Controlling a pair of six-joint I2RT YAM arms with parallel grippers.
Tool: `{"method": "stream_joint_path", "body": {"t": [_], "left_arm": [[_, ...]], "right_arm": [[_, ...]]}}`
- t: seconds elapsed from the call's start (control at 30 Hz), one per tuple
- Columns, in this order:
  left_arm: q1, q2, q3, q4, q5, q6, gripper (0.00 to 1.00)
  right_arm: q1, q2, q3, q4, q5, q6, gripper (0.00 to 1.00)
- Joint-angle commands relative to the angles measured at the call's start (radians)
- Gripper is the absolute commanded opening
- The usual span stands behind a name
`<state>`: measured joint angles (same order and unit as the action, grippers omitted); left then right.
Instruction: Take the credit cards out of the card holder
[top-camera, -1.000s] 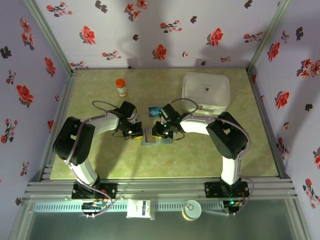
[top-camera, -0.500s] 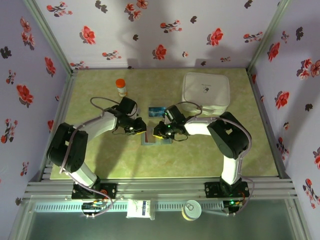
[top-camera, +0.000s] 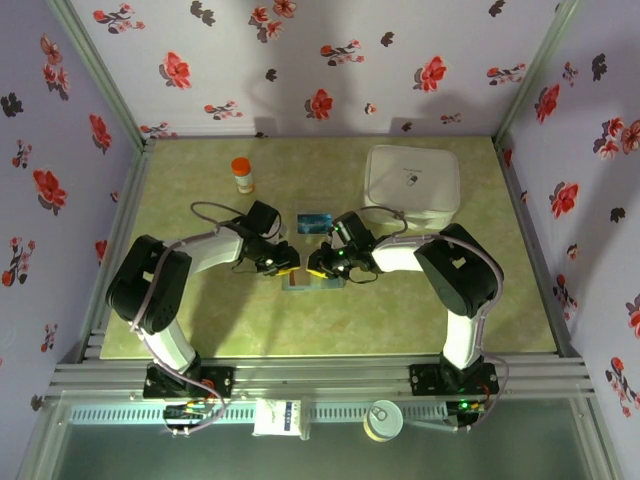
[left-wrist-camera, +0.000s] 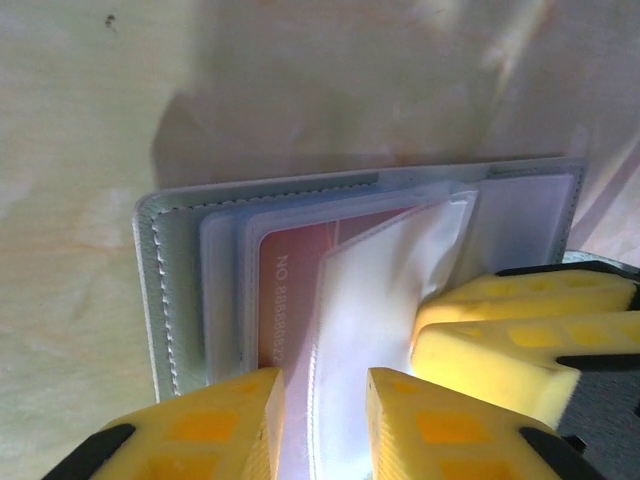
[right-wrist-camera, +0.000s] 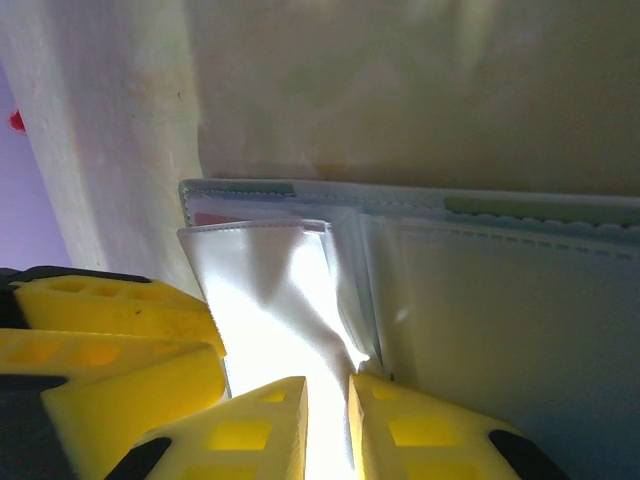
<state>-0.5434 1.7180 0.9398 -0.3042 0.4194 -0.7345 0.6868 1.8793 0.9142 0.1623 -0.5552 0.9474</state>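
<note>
The grey-blue card holder (top-camera: 312, 283) lies open on the mat between both grippers. In the left wrist view, a red credit card (left-wrist-camera: 288, 290) sits in a pocket of the card holder (left-wrist-camera: 180, 290), under a lifted clear sleeve (left-wrist-camera: 385, 270). My left gripper (left-wrist-camera: 325, 425) is open, its jaws straddling the sleeve's edge and the red card's end. My right gripper (right-wrist-camera: 328, 420) is shut on the clear sleeve (right-wrist-camera: 280, 290), pinching it up from the card holder (right-wrist-camera: 500, 310). A blue credit card (top-camera: 314, 222) lies on the mat behind the holder.
A white square box (top-camera: 412, 180) stands at the back right and an orange-capped bottle (top-camera: 242, 175) at the back left. The two grippers' yellow fingers nearly touch over the holder. Floral walls close in the green mat (top-camera: 350, 330).
My left gripper has gone from shut to open and shifted right onto the holder. The right gripper has stayed in place, still pinching the sleeve.
</note>
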Motion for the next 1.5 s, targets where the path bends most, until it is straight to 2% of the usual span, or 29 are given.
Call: {"method": "stream_joint_path", "body": {"t": [0.0,0.13,0.33,0.57,0.8,1.13,1.33,1.47], "left_arm": [[-0.007,0.018,-0.018,0.022,0.009,-0.023,0.28],[-0.012,0.025,-0.018,0.036,0.014,-0.028,0.26],[-0.015,0.017,-0.018,0.073,0.036,-0.041,0.18],[-0.021,-0.020,0.012,0.041,0.048,-0.026,0.18],[-0.061,-0.019,0.073,-0.005,0.059,-0.016,0.27],[-0.133,0.098,0.200,-0.020,0.061,-0.029,0.41],[-0.170,0.193,0.295,-0.025,0.068,-0.030,0.45],[-0.170,0.194,0.307,-0.026,0.064,-0.033,0.46]], "right_arm": [[-0.004,0.021,-0.023,0.000,0.012,0.017,0.19],[-0.004,0.020,-0.028,0.009,0.008,0.024,0.19],[-0.004,0.001,-0.047,0.054,0.000,0.044,0.18],[-0.004,-0.101,-0.067,0.055,0.024,0.025,0.21],[-0.044,-0.236,-0.072,-0.099,0.098,-0.032,0.22],[-0.118,-0.437,-0.072,-0.363,0.241,-0.141,0.25],[-0.142,-0.501,-0.074,-0.432,0.251,-0.170,0.26],[-0.143,-0.508,-0.070,-0.445,0.244,-0.172,0.26]]}}
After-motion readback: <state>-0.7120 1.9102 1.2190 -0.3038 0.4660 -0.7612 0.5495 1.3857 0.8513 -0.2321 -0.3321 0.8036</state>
